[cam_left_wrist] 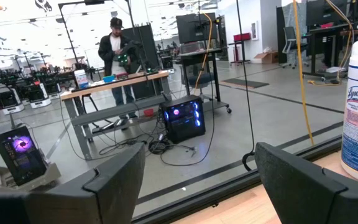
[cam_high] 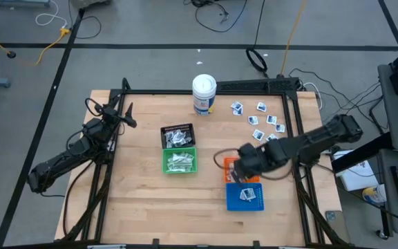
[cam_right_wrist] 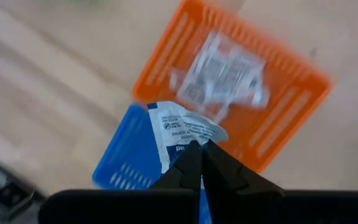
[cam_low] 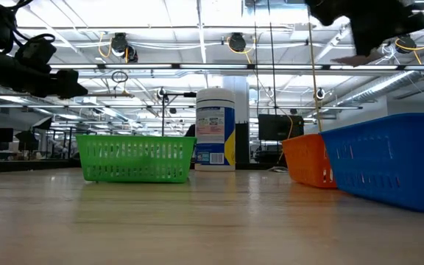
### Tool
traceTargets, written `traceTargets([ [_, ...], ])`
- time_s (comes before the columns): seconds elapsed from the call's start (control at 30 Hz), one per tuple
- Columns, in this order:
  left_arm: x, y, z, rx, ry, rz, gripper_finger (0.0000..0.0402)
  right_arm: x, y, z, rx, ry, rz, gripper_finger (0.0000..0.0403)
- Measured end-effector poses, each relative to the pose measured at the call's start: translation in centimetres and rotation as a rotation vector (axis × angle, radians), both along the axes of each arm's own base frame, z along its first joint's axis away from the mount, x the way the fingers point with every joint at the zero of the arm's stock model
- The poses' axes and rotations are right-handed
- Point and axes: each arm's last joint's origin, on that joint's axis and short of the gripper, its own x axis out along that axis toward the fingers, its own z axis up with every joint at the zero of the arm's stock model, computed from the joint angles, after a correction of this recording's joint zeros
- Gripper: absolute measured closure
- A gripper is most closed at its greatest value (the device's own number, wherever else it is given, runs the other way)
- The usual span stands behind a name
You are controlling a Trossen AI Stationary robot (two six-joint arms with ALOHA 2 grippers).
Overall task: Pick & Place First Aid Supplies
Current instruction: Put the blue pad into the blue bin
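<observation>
My right gripper [cam_high: 235,178] hangs above the blue basket [cam_high: 244,196] and orange basket [cam_high: 232,166], shut on a white square packet with blue print [cam_right_wrist: 179,132]. In the right wrist view the orange basket [cam_right_wrist: 229,81] holds several packets. More loose packets [cam_high: 258,117] lie flat on the table at the far right. The black basket [cam_high: 177,135] and green basket [cam_high: 179,160] each hold packets. My left gripper [cam_high: 128,116] is open and empty, raised near the table's far left. My right gripper pinches the packet's lower edge [cam_right_wrist: 191,146] between its two fingertips, coming from above and pointing down. The packet is lifted clear above the blue and orange baskets, and its wrapper is crumpled near the fingers.
A white cylindrical canister [cam_high: 204,94] stands at the table's far middle. A black frame [cam_high: 282,86] runs along the table's far and side edges. Bare wood lies in front of the green basket. A person stands in the room behind, in the left wrist view [cam_left_wrist: 118,56].
</observation>
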Motion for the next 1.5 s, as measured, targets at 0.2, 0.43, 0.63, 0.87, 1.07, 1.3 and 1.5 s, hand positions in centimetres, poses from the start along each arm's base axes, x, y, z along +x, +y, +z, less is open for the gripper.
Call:
traceTargets([
  [0.2, 0.0, 0.0, 0.0, 0.0, 0.0, 0.0, 0.0096, -0.8, 2.8, 0.1, 0.07, -0.009, 0.012, 0.0403],
  [0.43, 0.0, 0.0, 0.0, 0.0, 0.0, 0.0, 0.0096, -0.5, 5.1, -2.8, 0.074, 0.007, 0.024, 0.0403],
  [0.63, 0.0, 0.0, 0.0, 0.0, 0.0, 0.0, 0.0096, -0.9, 6.1, -6.5, 0.072, 0.042, -0.006, 0.0403],
  [0.87, 0.0, 0.0, 0.0, 0.0, 0.0, 0.0, 0.0096, -1.1, 6.3, -10.1, 0.076, 0.089, -0.001, 0.0403],
  [1.07, 0.0, 0.0, 0.0, 0.0, 0.0, 0.0, 0.0096, -1.5, 6.2, -11.0, 0.087, 0.123, -0.019, 0.0403],
  [1.3, 0.0, 0.0, 0.0, 0.0, 0.0, 0.0, 0.0096, -1.3, 6.2, -11.0, 0.073, 0.091, -0.002, 0.0394],
  [1.5, 0.0, 0.0, 0.0, 0.0, 0.0, 0.0, 0.0096, -1.3, 5.8, -9.7, 0.105, 0.028, -0.001, 0.033],
])
